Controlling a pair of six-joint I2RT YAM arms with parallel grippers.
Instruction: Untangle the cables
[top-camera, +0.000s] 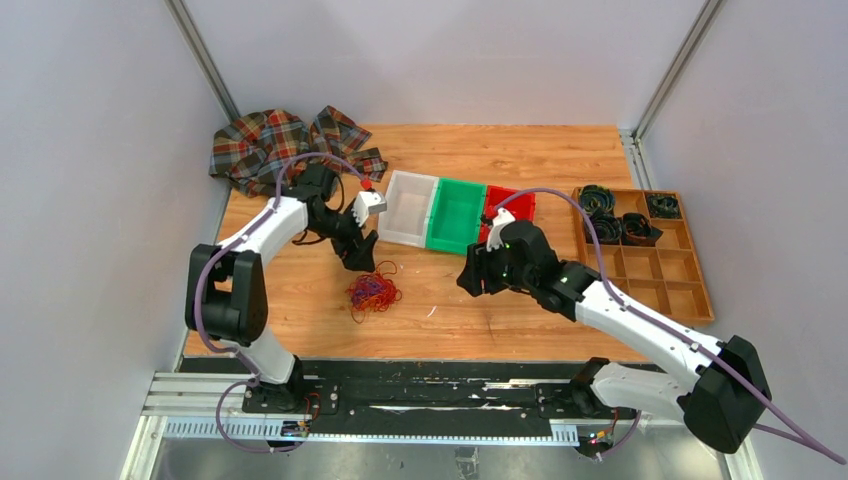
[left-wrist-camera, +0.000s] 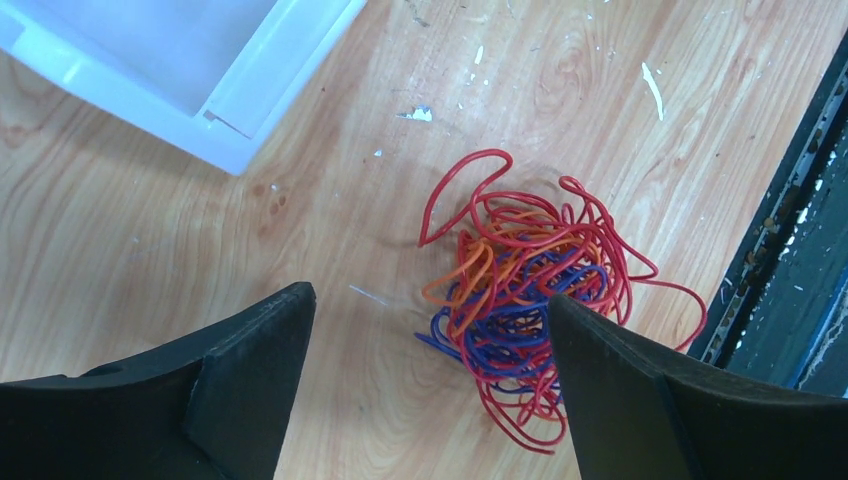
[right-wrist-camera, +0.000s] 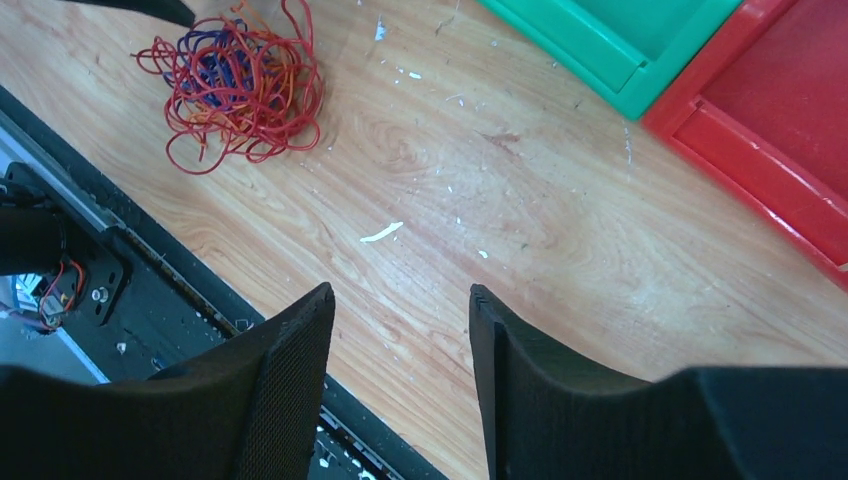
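The cables (top-camera: 373, 293) lie as one loose tangle of red, orange and purple wires on the wooden table. My left gripper (top-camera: 358, 257) hangs just above and behind the tangle, open and empty. In the left wrist view the cables (left-wrist-camera: 530, 300) lie between my fingers, closer to the right finger (left-wrist-camera: 640, 400), which covers part of the tangle. My right gripper (top-camera: 473, 278) is open and empty, well to the right of the tangle. In the right wrist view the cables (right-wrist-camera: 235, 85) lie at the top left, far from my gripper (right-wrist-camera: 400, 310).
A white bin (top-camera: 410, 208), a green bin (top-camera: 455, 215) and a red bin (top-camera: 508, 212) stand in a row behind. A wooden tray (top-camera: 645, 255) with black coils is at the right. A plaid cloth (top-camera: 285, 145) lies back left. The black base rail (top-camera: 420, 390) runs along the near edge.
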